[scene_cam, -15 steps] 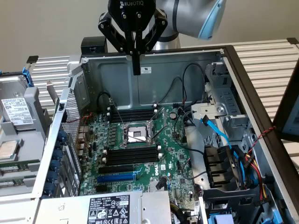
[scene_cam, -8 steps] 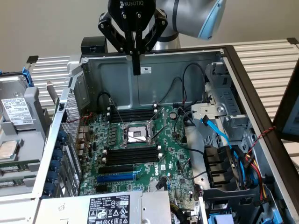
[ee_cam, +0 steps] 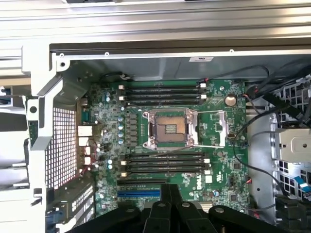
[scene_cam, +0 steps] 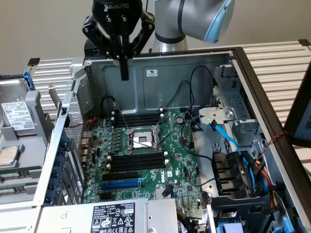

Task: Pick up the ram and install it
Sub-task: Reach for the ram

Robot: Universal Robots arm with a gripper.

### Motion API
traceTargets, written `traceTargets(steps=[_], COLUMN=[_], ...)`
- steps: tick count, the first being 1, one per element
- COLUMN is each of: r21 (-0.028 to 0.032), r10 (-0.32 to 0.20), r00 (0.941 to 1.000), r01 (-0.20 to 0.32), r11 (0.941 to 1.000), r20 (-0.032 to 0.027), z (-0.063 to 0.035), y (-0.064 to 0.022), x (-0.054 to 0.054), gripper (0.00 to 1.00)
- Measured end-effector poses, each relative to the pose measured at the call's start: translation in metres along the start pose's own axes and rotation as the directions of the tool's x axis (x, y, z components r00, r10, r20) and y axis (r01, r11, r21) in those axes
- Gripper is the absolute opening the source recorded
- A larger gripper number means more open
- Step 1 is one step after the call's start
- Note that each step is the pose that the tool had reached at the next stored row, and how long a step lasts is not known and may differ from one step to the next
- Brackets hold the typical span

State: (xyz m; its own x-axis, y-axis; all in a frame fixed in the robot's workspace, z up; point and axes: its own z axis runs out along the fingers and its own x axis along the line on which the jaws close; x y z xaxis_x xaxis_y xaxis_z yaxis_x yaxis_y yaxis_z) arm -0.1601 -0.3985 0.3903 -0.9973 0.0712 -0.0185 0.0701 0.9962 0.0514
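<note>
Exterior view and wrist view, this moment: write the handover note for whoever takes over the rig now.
Claw: shut, hanging above the open case, near its back wall. It does not grip the ram.
Memory slots on either side of the CPU socket: all look empty.
Done: nothing seated on the motherboard.
Left: the ram into a slot.
</note>
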Motion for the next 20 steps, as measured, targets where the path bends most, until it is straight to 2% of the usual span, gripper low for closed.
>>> traceTargets(steps=[20], r21=[-0.001], r10=[0.0], r00=[1.0], r01=[0.0], r11=[1.0], r20=[-0.0004], z=[0.0037], y=[-0.0046], x=[0.091], gripper=[0.11])
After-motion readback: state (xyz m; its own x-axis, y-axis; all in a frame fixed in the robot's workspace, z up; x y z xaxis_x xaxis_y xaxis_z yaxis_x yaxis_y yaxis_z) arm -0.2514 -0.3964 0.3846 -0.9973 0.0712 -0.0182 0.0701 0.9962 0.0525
